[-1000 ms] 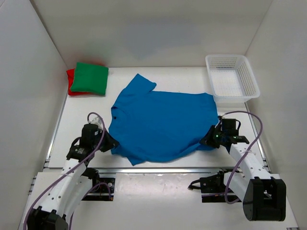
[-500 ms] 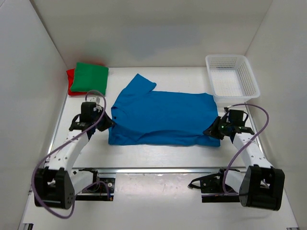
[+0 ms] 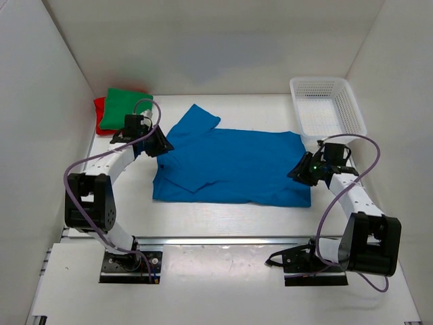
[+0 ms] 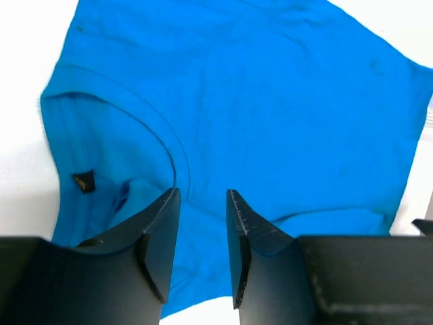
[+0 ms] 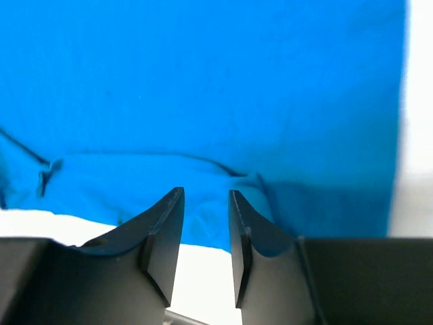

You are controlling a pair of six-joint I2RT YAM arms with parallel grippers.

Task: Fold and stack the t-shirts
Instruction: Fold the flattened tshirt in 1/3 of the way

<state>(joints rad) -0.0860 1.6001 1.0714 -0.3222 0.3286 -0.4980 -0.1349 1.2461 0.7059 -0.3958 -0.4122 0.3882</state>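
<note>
The blue t-shirt lies in the middle of the table, its near side folded in over the body, with one sleeve sticking out at the far left. My left gripper hovers over its collar end, open, with nothing between the jaws; the collar shows just ahead of the left gripper. At the shirt's hem end my right gripper is open too and holds nothing; under the right gripper I see the folded cloth edge. A folded green t-shirt rests on a folded red one at the far left.
A white mesh basket stands at the far right corner. White walls close the table on the left, right and far sides. A metal rail runs along the near edge.
Both grippers carried the near edge of the blue t-shirt away from the arms, folding its near side over, then opened and let it go.
</note>
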